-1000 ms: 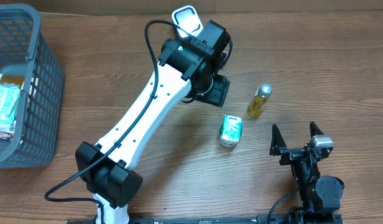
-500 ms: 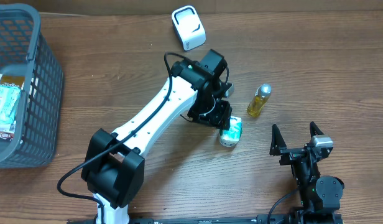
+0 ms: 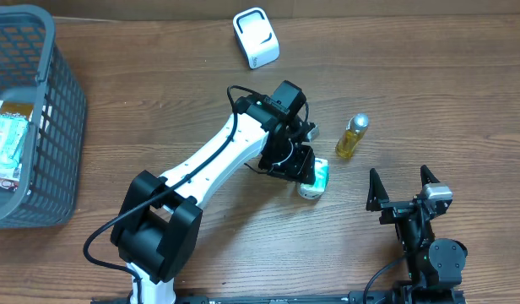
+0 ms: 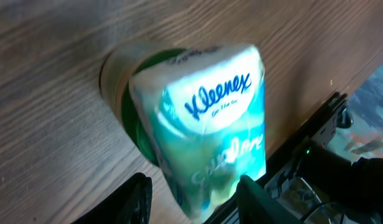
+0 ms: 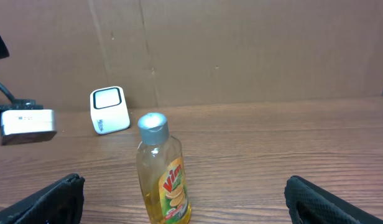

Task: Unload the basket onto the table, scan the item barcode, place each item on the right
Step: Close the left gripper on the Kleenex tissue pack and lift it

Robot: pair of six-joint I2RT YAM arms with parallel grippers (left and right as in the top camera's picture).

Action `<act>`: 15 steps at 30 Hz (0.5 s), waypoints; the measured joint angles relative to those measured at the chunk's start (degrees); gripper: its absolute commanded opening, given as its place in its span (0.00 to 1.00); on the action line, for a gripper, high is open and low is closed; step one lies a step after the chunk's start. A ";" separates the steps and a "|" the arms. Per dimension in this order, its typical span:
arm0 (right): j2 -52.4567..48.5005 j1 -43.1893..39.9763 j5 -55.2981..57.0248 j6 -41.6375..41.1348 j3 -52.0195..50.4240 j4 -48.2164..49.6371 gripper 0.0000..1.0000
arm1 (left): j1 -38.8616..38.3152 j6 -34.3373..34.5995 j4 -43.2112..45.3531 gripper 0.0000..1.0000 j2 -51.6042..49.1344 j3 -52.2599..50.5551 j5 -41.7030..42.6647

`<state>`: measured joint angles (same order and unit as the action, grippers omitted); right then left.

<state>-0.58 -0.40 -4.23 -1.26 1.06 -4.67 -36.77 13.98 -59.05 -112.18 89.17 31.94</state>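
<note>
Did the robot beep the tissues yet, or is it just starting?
Just starting. Done: the left gripper sits right at the tissue pack, reaching around it. In hand: grabbing it; I cannot tell if it is squeezing yet. Left: lift the pack and hold it up to the white scanner. The right gripper is open and idle.

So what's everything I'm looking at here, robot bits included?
Tissue pack: one, green and white, table centre.
Soap bottle: one, yellow with a grey cap, upright, right of the pack.
Scanner box: one, white, far side of the table.
Basket: one, grey, left edge.
Packets: at least two, green-white and brown, inside the basket.
Table: one, brown wood.
Left gripper: one, black on a white arm, straddling the pack.
Right gripper: one, black, open, near edge, holding nothing.
</note>
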 measured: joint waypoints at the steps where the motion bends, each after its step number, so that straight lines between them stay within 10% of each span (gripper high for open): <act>1: 0.00 0.02 -0.02 0.02 0.00 -0.02 1.00 | 0.00 0.26 0.55 0.46 0.00 0.00 0.02; 15: 0.00 0.02 0.00 0.02 0.00 0.00 1.00 | 0.00 2.58 2.97 0.38 0.00 -0.76 -0.66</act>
<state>-0.58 -0.38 -4.23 -1.23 1.06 -4.67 -36.77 16.56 -56.07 -112.18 88.40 31.29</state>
